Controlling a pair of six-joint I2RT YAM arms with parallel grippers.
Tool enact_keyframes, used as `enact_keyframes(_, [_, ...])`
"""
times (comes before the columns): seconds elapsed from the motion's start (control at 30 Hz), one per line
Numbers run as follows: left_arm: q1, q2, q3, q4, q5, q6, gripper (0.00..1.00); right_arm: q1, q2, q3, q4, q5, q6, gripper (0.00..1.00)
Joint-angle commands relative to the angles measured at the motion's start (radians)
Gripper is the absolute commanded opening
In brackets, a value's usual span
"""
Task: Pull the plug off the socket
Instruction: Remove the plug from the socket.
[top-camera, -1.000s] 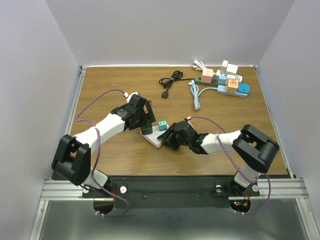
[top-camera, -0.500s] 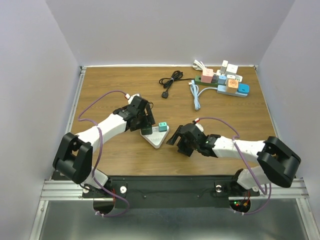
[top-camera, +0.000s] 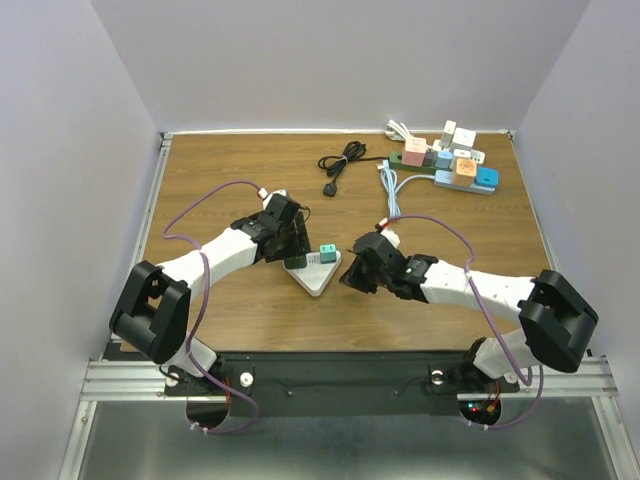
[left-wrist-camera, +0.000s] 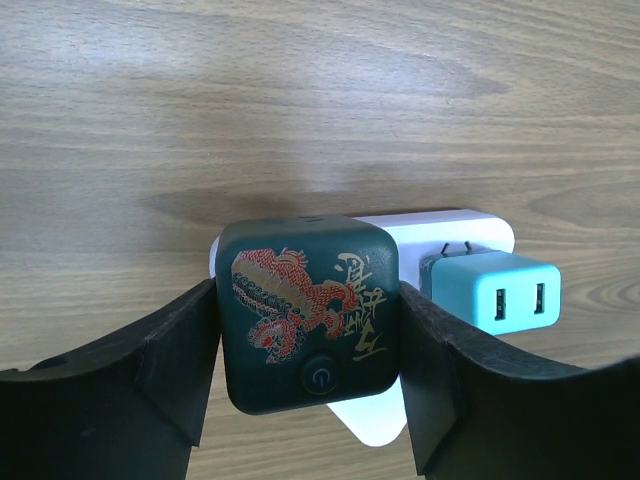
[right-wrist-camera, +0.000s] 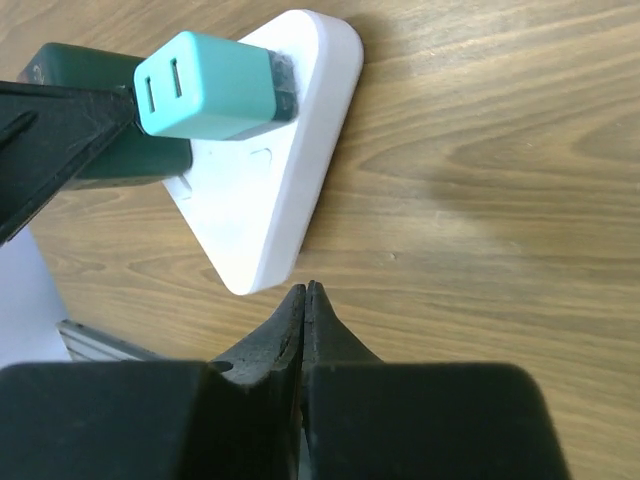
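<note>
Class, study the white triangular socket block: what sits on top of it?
A dark green dragon-print plug, clamped by the left gripper, and a teal plug beside it, prongs partly showing. The green plug's prongs and the outlets beneath are hidden.

Left fingers (top-camera: 285, 255) at dark plug (top-camera: 294, 263) on white socket (top-camera: 316, 282), right fingers (top-camera: 352, 274) just beside

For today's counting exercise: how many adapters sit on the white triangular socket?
2. A dark green adapter is held by the left gripper; a teal adapter stands beside it on the socket.
</note>
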Motion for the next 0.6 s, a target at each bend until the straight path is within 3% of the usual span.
enact_keyframes(0.0, [-0.005, 0.005, -0.035, 0.03, 0.045, 0.007, 0.31, 0.007, 0.045, 0.058, 0.003, 0.008, -0.01, 0.0])
enact_keyframes(0.03, [-0.007, 0.006, -0.033, 0.034, 0.048, 0.008, 0.2, 0.007, 0.059, 0.063, 0.015, -0.001, -0.013, 0.0])
enact_keyframes(0.17, [-0.007, 0.003, -0.03, 0.042, 0.052, 0.008, 0.0, 0.007, 0.125, 0.068, 0.064, 0.0, -0.005, 0.0])
enact_keyframes(0.37, [-0.007, -0.009, -0.038, 0.045, 0.052, 0.007, 0.0, 0.002, 0.151, 0.045, 0.202, 0.016, 0.001, 0.01])
enact_keyframes(0.43, [-0.007, -0.011, -0.043, 0.045, 0.051, 0.008, 0.0, -0.006, 0.131, 0.014, 0.32, -0.019, -0.005, 0.0])
enact_keyframes(0.57, [-0.007, -0.012, -0.052, 0.045, 0.052, 0.008, 0.0, -0.007, 0.117, 0.023, 0.396, -0.098, -0.016, 0.0])
